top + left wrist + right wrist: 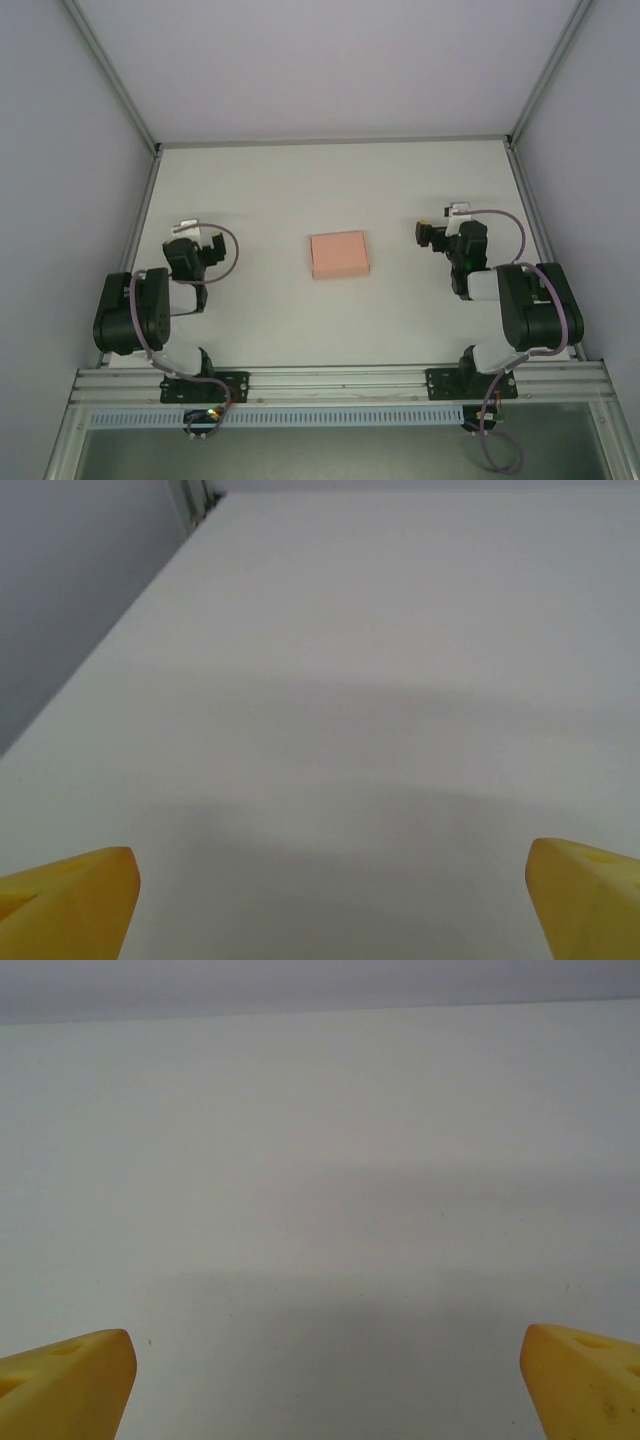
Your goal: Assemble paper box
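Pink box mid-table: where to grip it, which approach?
Come straight down on the paper box and pinch its near and far long edges, the narrower span. It lies low on the table, slightly skewed, free on all sides; a side approach likely finds little wall to hold.

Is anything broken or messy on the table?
Nothing looks broken or spilled. The pink box sits alone in the middle of the table, turned just a little crooked to the table's edges. The left gripper and right gripper are open, away from it.
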You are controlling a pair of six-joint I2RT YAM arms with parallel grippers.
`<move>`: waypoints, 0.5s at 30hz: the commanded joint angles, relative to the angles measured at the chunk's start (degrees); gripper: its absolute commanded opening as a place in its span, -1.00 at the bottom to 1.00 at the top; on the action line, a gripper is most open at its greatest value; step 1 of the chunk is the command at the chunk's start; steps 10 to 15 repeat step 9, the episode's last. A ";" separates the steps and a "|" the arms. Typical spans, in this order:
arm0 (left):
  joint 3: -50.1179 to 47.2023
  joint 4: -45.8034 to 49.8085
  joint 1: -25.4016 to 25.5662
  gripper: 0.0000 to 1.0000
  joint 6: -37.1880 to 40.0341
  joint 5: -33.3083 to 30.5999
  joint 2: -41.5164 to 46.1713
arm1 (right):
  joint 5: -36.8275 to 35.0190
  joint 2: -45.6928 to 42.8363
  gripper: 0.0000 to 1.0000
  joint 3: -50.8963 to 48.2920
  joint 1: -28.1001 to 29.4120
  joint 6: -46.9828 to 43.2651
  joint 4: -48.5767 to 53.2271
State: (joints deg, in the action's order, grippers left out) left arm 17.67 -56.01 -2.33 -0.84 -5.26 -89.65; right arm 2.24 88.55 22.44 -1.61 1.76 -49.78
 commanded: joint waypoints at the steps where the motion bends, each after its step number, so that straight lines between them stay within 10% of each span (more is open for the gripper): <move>1: 0.61 -4.75 0.04 1.00 -1.18 1.33 -0.03 | 0.79 -0.14 0.99 0.59 0.38 0.54 -1.88; 15: 1.18 -3.86 0.84 1.00 -0.69 -0.87 -0.09 | 0.84 -0.14 0.99 0.61 0.38 0.53 -1.82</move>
